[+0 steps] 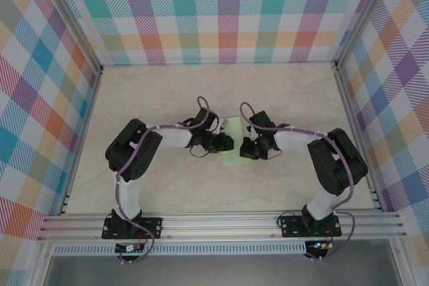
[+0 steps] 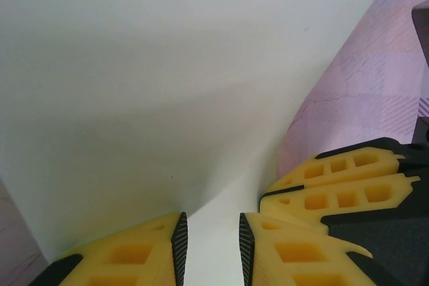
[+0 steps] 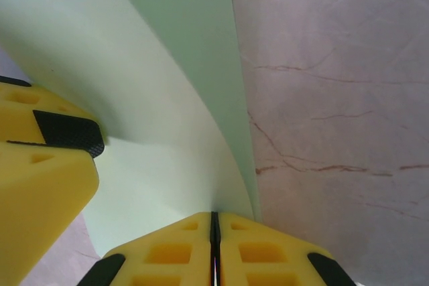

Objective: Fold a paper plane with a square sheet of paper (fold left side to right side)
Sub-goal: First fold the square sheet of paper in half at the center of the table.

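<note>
Right up against the lens, the right gripper [image 3: 214, 224] has its yellow fingers pressed flat together, with the edge of the square sheet of paper [image 3: 167, 92] nipped in the seam. The left gripper [image 2: 213, 236], just across the sheet from the right gripper, has a narrow gap between its pads. The paper runs through that gap, not pinched as far as I can see. One flap curves up from the right gripper's pinch and the rest lies on the table [image 3: 335, 98]. My guess: it's feather-light, floppy and creases for keeps, so grab only the very edge or a corner and go slow. It looks pale mint green, matte and smooth, no hard crease showing.
</note>
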Controlling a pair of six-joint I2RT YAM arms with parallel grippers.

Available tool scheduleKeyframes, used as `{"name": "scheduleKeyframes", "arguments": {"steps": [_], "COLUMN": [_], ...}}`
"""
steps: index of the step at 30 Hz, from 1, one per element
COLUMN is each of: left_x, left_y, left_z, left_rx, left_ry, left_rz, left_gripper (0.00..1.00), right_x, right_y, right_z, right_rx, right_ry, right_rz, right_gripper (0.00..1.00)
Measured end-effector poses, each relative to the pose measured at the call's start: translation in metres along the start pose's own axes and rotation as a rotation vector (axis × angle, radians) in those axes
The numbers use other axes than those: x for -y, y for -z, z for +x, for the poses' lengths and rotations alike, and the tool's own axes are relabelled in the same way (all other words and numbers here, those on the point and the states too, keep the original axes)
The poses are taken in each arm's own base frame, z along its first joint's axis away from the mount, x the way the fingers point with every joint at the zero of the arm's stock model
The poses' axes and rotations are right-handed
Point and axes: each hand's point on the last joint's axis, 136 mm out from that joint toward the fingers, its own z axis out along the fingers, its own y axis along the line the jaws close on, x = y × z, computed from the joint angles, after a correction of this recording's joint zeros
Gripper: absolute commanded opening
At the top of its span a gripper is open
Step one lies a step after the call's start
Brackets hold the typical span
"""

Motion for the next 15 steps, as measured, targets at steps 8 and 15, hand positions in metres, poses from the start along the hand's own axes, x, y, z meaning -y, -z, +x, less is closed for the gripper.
{"name": "scheduleKeyframes", "arguments": {"steps": [8,15], "left_x": [0.015,0.022], "left_y": [0.002,0.003], "left_z": [-0.013,-0.028], "left_rx": [0.028,0.056], "left_ry": [0.023,0.012], "left_rz": [0.038,0.046], "left_gripper": [0.30,0.30], "right_x": [0.002,0.003], "right_y": [0.001,0.001], "right_z": [-0.001,-0.001], "right_rx": [-0.011,-0.013], "right_ry": [0.033,0.039], "right_rz": [0.040,0.046], "right_gripper": [0.10,0.10]}}
